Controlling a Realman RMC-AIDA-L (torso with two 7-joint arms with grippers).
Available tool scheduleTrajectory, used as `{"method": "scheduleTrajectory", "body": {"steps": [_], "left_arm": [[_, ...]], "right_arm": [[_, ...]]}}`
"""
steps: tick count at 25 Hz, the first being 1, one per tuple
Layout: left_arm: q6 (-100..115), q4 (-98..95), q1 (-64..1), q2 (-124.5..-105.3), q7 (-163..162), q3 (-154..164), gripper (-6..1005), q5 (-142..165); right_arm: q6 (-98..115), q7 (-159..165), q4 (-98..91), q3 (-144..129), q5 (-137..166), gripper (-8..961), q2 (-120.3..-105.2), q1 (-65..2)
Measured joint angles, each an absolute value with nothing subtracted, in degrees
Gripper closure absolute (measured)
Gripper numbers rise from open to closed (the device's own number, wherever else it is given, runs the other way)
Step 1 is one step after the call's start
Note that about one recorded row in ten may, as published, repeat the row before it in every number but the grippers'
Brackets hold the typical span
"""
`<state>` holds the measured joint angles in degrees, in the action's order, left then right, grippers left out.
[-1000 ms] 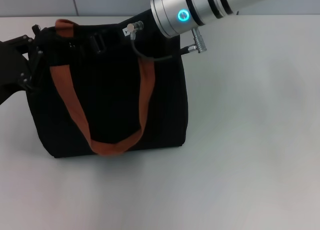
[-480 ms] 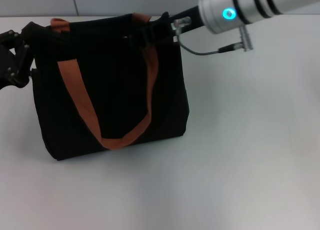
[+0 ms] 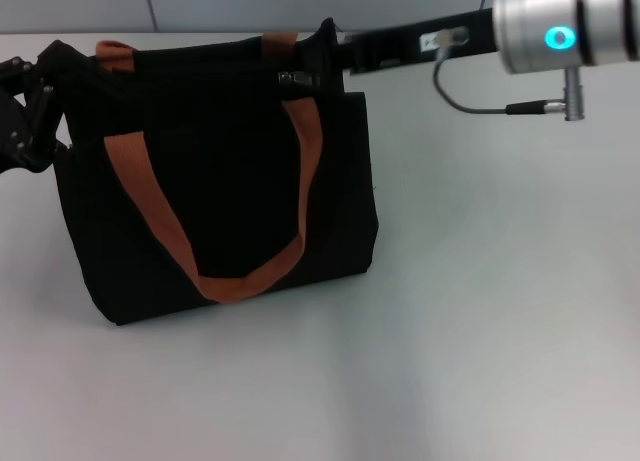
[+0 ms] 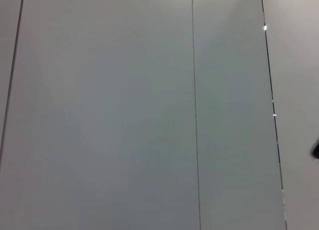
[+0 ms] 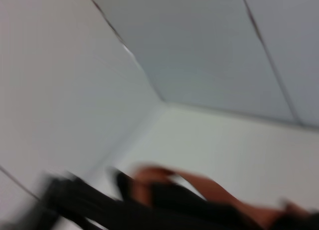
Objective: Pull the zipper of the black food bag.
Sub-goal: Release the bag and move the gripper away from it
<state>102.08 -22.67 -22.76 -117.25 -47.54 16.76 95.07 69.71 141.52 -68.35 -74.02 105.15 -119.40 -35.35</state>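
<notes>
The black food bag [image 3: 215,181] stands on the white table, its orange-brown strap [image 3: 160,216] hanging down the front. My right gripper [image 3: 332,43] reaches in from the upper right to the bag's top right corner, where the fabric is drawn up to a peak. A small silver piece [image 3: 290,79] on the top edge just behind its tips looks like the zipper slider; the pull tab is hidden. My left gripper [image 3: 28,111] holds the bag's top left corner. The right wrist view shows the bag [image 5: 164,205] and strap [image 5: 214,187], blurred.
The white table [image 3: 480,311] spreads to the right of the bag and in front of it. A grey panelled wall [image 3: 200,1] runs behind. A cable [image 3: 470,106] loops under my right wrist. The left wrist view shows only wall panels [image 4: 149,115].
My right gripper has moved right along the bag's top, from the middle to the right corner. The silver piece moved right with it. The bag's top has shifted slightly.
</notes>
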Motion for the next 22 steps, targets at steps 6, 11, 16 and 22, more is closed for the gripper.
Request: {"method": "scheduleTrajectory", "body": {"steps": [6,11,16,22], "left_arm": [[101.80,-22.45,-22.45,-117.17,-47.55,16.77,886,95.07],[100.67,-22.61,-22.31,-117.06,-48.12,16.97,879,95.45],[99.31,-22.63,-22.24,-116.78,-49.00,17.20,873,95.64],[98.18,-22.82,-22.13,-116.10,-51.85,17.26,865,95.89]], "right_arm": [[77.59,119.00,-56.27,-69.26,82.33,875,-118.66,-31.70],[102.75,88.94,-39.25,-60.09,78.83,707,-117.95,-32.61],[107.73,70.95,-31.63,-60.20,85.78,509,-117.77,-31.00],[102.15,57.21,-25.27,-60.22,96.07,337,-119.00,-28.41]]}}
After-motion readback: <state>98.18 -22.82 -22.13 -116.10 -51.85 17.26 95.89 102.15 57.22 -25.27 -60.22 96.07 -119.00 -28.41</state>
